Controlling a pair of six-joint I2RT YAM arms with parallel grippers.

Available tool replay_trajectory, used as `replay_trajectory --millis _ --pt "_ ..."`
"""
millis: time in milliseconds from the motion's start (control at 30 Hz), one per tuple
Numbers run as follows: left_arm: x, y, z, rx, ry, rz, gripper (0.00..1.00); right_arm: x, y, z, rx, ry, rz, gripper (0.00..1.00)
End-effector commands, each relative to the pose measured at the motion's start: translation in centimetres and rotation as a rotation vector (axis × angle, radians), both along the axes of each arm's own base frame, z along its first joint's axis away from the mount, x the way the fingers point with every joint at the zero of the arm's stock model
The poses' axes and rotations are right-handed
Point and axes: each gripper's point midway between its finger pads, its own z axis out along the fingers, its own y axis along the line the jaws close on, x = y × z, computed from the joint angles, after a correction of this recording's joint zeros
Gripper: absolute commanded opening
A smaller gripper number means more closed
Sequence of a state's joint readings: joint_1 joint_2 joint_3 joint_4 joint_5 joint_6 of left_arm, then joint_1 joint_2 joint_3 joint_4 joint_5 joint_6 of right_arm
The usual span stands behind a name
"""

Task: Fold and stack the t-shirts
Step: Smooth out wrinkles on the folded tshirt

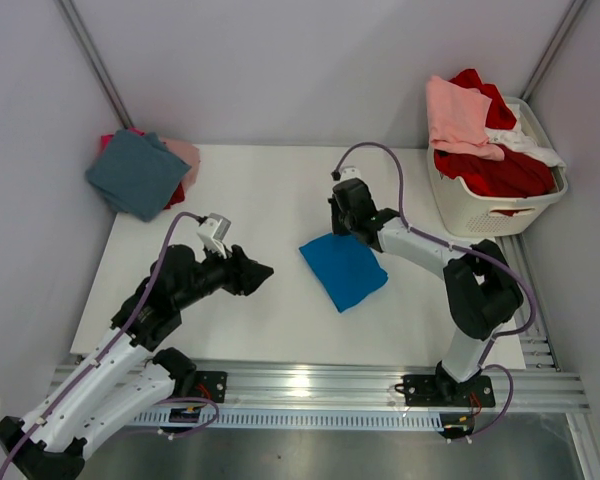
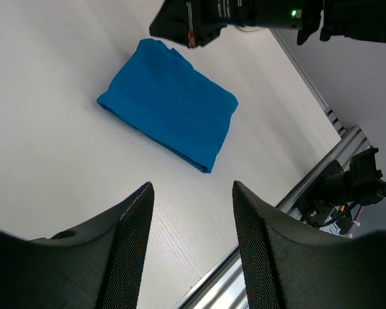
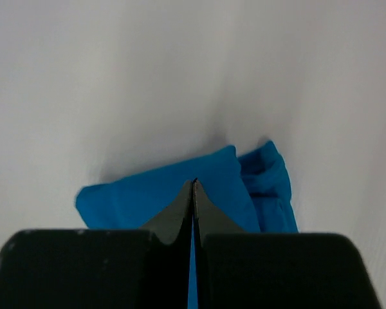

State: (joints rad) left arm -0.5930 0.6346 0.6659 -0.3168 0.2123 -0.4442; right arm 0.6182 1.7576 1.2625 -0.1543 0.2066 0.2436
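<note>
A bright blue t-shirt (image 1: 345,270) lies folded into a small rectangle on the white table, right of centre. It also shows in the left wrist view (image 2: 170,103). My right gripper (image 1: 340,232) is shut at the shirt's far corner, its tips (image 3: 193,181) pressed together over the blue cloth (image 3: 154,190); I see no cloth pinched between them. My left gripper (image 1: 265,272) hovers to the left of the shirt, apart from it, open with only bare table between its fingers (image 2: 192,187). A folded dusty teal t-shirt (image 1: 137,172) tops a stack of pink and red ones at the back left.
A white slatted laundry basket (image 1: 480,215) stands at the back right, holding a red shirt (image 1: 500,170), a pale pink one (image 1: 455,115) draped over its rim and a white one (image 1: 530,145). A metal rail (image 1: 310,385) runs along the near table edge.
</note>
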Motion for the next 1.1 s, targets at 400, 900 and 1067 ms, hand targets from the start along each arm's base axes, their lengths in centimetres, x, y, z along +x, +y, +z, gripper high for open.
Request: replay_trajectory --millis 400,900,1067 --pt "0.2 0.0 0.5 -0.008 -0.033 0.008 0.57 1.7 -2.2 -11.3 -0.209 0.189 -0.067 0.0" --pt "0.4 -0.8 -0.4 -0.036 0.009 0.014 0.57 1.4 -2.1 -1.7 -0.145 0.017 -0.101 0.05" --pt "0.7 -2.4 -3.7 -0.036 0.095 0.033 0.63 -1.3 -3.4 2.2 -0.122 -0.062 -0.122 0.5"
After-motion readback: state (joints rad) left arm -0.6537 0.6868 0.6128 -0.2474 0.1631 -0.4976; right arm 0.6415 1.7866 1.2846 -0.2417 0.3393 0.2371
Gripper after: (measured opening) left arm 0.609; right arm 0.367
